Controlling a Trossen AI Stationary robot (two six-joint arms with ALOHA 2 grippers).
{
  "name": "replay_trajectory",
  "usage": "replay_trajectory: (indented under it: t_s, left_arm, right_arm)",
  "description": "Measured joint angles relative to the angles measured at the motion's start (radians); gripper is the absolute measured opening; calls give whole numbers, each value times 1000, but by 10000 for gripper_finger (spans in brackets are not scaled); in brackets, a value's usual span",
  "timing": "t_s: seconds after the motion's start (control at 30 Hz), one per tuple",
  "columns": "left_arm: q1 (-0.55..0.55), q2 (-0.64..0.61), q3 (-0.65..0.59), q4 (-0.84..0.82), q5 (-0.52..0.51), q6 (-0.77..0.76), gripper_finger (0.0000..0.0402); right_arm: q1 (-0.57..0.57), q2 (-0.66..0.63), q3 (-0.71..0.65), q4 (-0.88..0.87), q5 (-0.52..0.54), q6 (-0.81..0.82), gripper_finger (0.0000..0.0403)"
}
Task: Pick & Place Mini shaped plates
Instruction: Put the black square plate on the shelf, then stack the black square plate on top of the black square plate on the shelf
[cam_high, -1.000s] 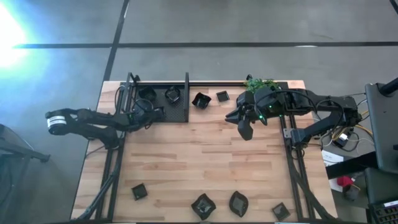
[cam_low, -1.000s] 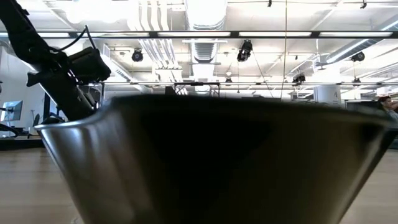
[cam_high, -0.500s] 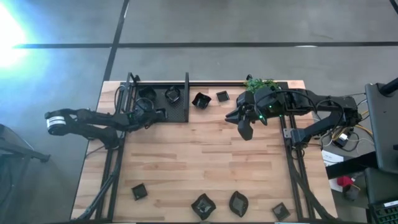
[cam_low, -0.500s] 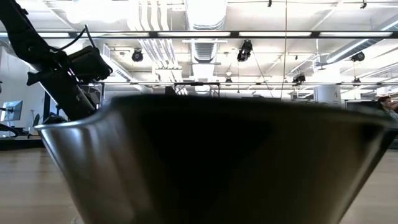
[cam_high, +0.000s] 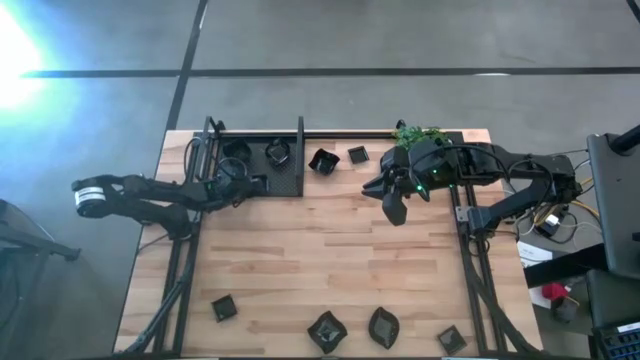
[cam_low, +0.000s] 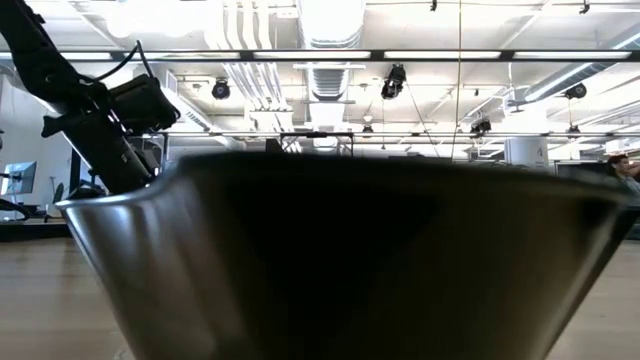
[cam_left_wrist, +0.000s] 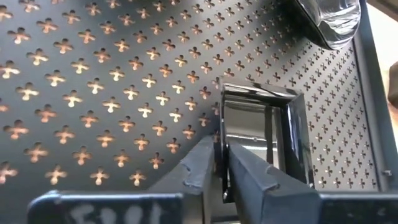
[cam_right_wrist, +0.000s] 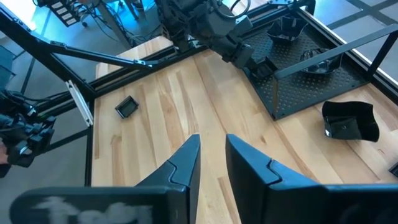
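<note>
Small glossy black plates are scattered about. Two sit in the perforated black tray (cam_high: 255, 165), two more (cam_high: 322, 160) (cam_high: 357, 155) lie just right of it, and several (cam_high: 327, 330) lie along the near edge. My left gripper (cam_high: 250, 184) is over the tray's near part, shut on a square plate (cam_left_wrist: 261, 134). My right gripper (cam_high: 393, 208) hovers open over bare wood near the plant (cam_high: 415, 133), holding nothing. In the low view, one dark plate (cam_low: 340, 260) right at the lens hides most of the table. My left gripper pinches the square plate's side wall (cam_left_wrist: 222, 163) between its two fingers, one finger (cam_left_wrist: 252, 180) inside the dish and the other (cam_left_wrist: 198, 167) outside. The plate is over the perforated tray floor (cam_left_wrist: 112, 93); whether it rests there or is lifted, I cannot tell.
The tray has a raised bar frame (cam_high: 301, 135) along its left and right sides. A rounded plate (cam_left_wrist: 329, 22) sits in the tray beyond the held one. Open wood (cam_high: 320, 250) spreads across the table's middle. Arm stands flank both sides.
</note>
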Motion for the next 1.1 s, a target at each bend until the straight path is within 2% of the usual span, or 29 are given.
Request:
replay_trajectory:
  t_s: [0.13, 0.43, 0.67, 0.9, 1.0, 1.1]
  left_arm:
    - [0, -6, 0, 0, 3, 11, 76]
    - [-1, -58, -1, -6, 60, 58, 78]
    - [-1, -171, -1, -72, 78, 110, 78]
    - [-1, -303, -1, -209, 116, 134, 78]
    - [-4, -360, -1, -232, 186, 207, 78]
    - [-11, -418, 13, -254, 361, 331, 78]
  right_arm:
    - [0, 0, 0, 0, 0, 0, 68]
    - [0, 0, 0, 0, 0, 4, 75]
    - [0, 0, 0, 0, 0, 4, 70]
    - [0, 0, 0, -1, 0, 4, 71]
    - [0, -1, 0, 0, 0, 4, 73]
    - [0, -1, 0, -1, 0, 3, 75]
